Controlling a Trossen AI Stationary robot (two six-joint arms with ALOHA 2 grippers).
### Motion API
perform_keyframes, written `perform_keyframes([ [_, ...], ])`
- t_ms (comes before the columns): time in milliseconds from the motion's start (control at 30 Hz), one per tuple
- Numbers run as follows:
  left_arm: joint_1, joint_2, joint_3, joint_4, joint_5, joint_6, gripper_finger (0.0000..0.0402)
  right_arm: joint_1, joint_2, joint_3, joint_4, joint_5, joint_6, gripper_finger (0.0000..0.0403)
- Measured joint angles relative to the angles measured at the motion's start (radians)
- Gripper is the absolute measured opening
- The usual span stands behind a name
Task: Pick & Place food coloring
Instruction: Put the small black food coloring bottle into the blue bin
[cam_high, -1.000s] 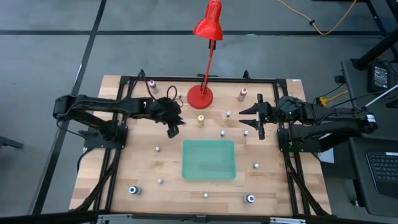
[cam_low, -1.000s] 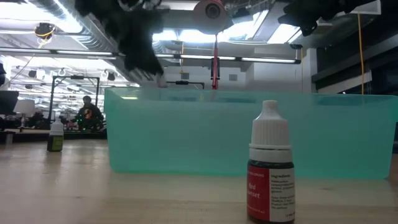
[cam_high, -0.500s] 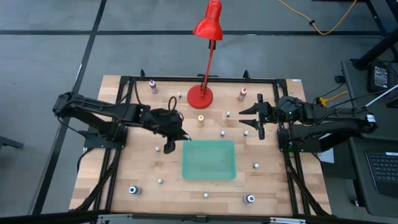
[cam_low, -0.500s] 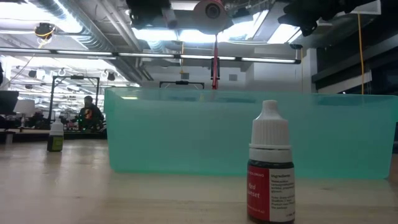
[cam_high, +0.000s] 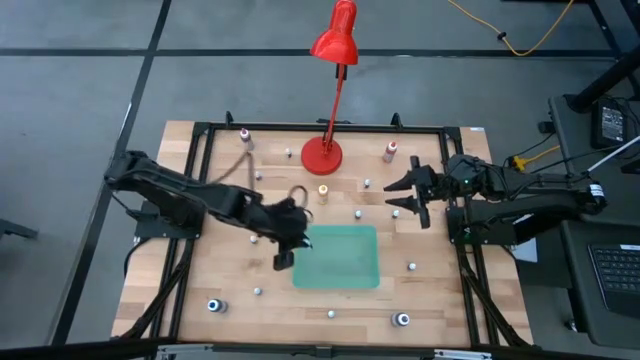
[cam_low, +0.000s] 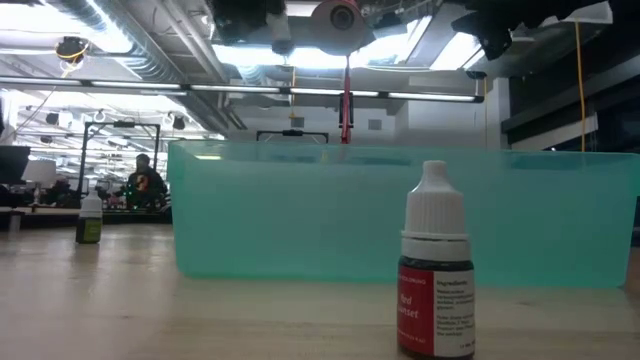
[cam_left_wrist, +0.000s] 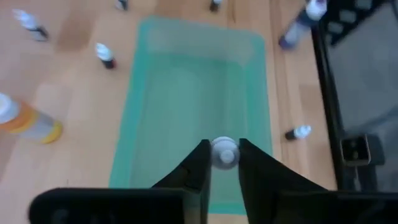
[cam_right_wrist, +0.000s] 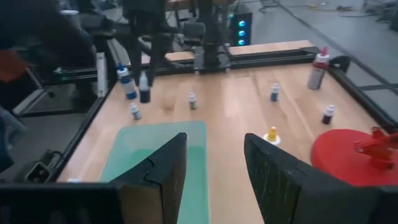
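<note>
Over the left edge of the green tray (cam_high: 338, 257), the left gripper (cam_high: 287, 248) hangs above the table with a small white-capped food coloring bottle (cam_left_wrist: 224, 153) pinched between its two dark fingers (cam_left_wrist: 194, 167); in the left wrist view the cap sits right between the fingertips, with the tray's floor directly beyond it. The tray lies flat near the middle of the wooden table (cam_high: 230, 290), and nothing can be seen inside it. The right gripper (cam_high: 408, 196) waits off the tray's far right corner, held above the table with its fingers (cam_right_wrist: 163, 167) spread apart and nothing between them. The other tiny bottles stand scattered over the table, well apart from each other: an orange-bodied one (cam_high: 323, 192) just beyond the tray's far edge, a pink-topped one (cam_high: 390, 151) and another (cam_high: 244, 137) near the far rail, two blue-topped ones (cam_high: 213, 305) (cam_high: 402, 320) toward the near edge, and a red-labelled one (cam_low: 437, 262) standing upright close before the low camera, in front of the tray's near wall (cam_low: 300, 215). A red desk lamp (cam_high: 322, 153) stands on its round base at the far side of the table, between the two arms.
</note>
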Motion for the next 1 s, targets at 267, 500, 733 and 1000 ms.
perform_keyframes([
  [267, -0.004, 0.229, 0.143, -0.055, -0.053, 0.053, 0.0057, 0.0, 0.0, 0.0, -0.001, -0.089, -0.003, 0.0163],
  [500, -0.004, 0.336, 0.143, -0.052, -0.105, 0.016, 0.0057, 0.0, 0.0, 0.0, -0.003, -0.139, -0.055, 0.0163],
  [733, -0.004, 0.374, 0.106, -0.004, -0.109, -0.039, 0.0057, 0.0, 0.0, 0.0, -0.05, -0.141, -0.109, 0.0163],
  [1000, -0.004, 0.376, 0.014, 0.074, -0.114, -0.119, 0.0057, 0.0, 0.0, 0.0, -0.093, -0.142, -0.148, 0.0163],
])
